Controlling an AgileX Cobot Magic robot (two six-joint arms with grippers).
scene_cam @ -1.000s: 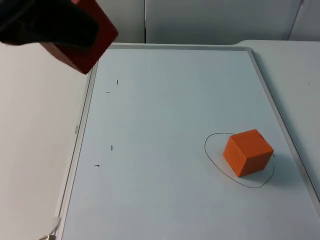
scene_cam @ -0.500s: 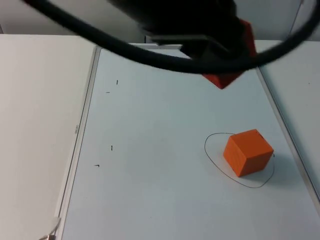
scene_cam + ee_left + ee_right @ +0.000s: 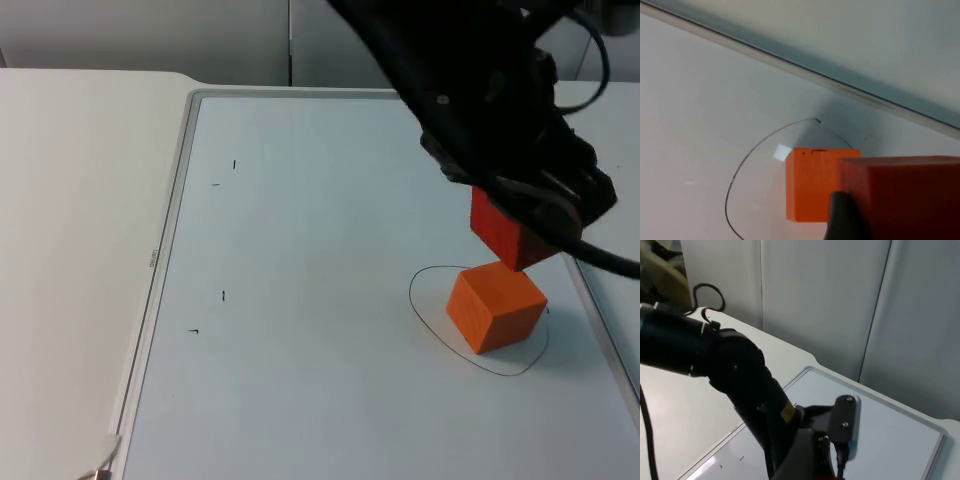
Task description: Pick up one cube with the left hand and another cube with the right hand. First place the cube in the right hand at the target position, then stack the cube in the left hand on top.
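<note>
**Two cubes now almost stacked over the target outline**

One second ago the left gripper (image 3: 520,215) carried the red cube (image 3: 505,232) at 10 o'clock of the whiteboard (image 3: 300,300); now it hangs just above the orange cube (image 3: 495,305), toward 4 o'clock. Orange cube unmoved inside the drawn outline (image 3: 425,320). Fingers clamp the red cube.

Left wrist view adds: red cube (image 3: 900,192) overlaps the orange cube (image 3: 810,185); contact cannot be told. Fingertip (image 3: 845,217) pressed against red face.

Right wrist view: the left arm (image 3: 740,385) over the board; right gripper's fingers cannot be told.
</note>
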